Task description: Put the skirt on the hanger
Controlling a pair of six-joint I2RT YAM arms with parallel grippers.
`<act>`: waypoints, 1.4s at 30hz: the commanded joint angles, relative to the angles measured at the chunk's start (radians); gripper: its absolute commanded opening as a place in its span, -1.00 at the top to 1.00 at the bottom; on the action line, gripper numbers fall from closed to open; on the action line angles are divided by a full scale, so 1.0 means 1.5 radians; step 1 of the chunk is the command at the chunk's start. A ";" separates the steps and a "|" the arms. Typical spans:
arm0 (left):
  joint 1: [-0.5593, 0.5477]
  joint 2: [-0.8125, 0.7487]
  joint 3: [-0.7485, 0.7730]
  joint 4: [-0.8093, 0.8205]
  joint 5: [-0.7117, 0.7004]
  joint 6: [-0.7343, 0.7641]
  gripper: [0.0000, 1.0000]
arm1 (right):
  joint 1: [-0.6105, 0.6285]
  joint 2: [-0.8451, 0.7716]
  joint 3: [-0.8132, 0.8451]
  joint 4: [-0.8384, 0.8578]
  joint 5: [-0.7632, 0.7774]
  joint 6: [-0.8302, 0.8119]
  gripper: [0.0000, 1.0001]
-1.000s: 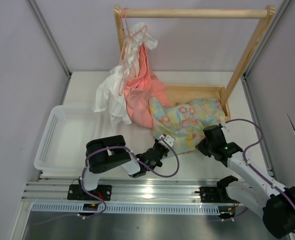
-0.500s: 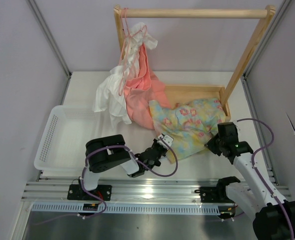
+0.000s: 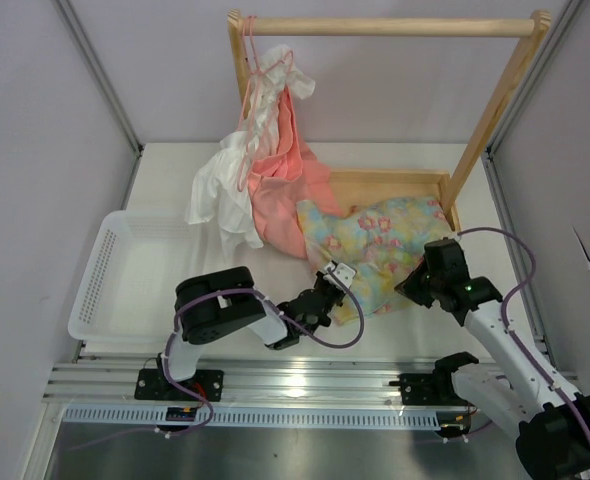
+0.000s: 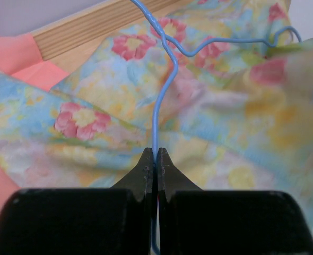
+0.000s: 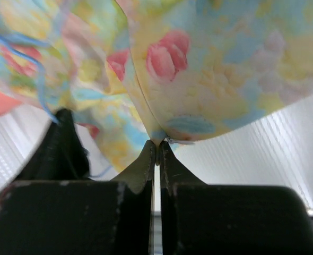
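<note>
The skirt (image 3: 380, 245), pale yellow and light blue with pink flowers, lies spread from the wooden rack base toward the table front. The light-blue wire hanger (image 4: 164, 69) runs over the skirt (image 4: 109, 101) in the left wrist view, its hook end pinched in my left gripper (image 4: 156, 154), which is shut on the wire. In the top view my left gripper (image 3: 327, 293) is at the skirt's near left edge. My right gripper (image 5: 157, 144) is shut on an edge of the skirt (image 5: 220, 69), lifting it; from above, the right gripper (image 3: 412, 287) is at the skirt's near right.
A wooden rack (image 3: 390, 27) stands at the back; a pink hanger with a salmon-pink garment (image 3: 280, 185) and a white garment (image 3: 220, 195) hangs at its left end. A white basket (image 3: 125, 280) sits at the front left.
My right arm swung right, then back left, dragging the skirt's near right edge with it; the cloth has bunched nearer the middle. The left gripper shifted slightly right with the hanger.
</note>
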 commanded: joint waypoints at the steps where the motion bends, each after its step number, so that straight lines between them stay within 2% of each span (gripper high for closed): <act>1: 0.003 0.000 0.037 0.142 0.017 0.001 1.00 | 0.044 -0.004 -0.037 0.019 0.024 0.034 1.00; 7: 0.003 0.002 0.060 0.133 0.048 -0.001 1.00 | 0.116 0.035 -0.052 0.048 0.047 0.060 1.00; 14: 0.013 0.022 0.083 0.138 0.050 0.015 1.00 | 0.148 0.039 -0.025 0.021 0.060 0.046 1.00; 23: 0.079 0.003 0.073 0.122 0.157 -0.015 1.00 | 0.143 -0.042 -0.050 -0.062 0.081 0.042 1.00; 30: 0.094 -0.012 0.067 0.099 0.176 -0.030 1.00 | 0.125 -0.116 -0.068 -0.119 0.071 0.035 1.00; 37: 0.099 -0.027 0.077 0.082 0.182 -0.049 1.00 | 0.104 -0.144 -0.101 -0.141 0.047 0.025 1.00; 39: 0.103 -0.036 0.068 0.080 0.191 -0.051 1.00 | 0.097 -0.150 -0.103 -0.140 0.042 0.023 0.89; 42: 0.106 -0.071 0.064 0.063 0.214 -0.052 1.00 | 0.086 -0.140 -0.096 -0.114 0.013 0.010 0.49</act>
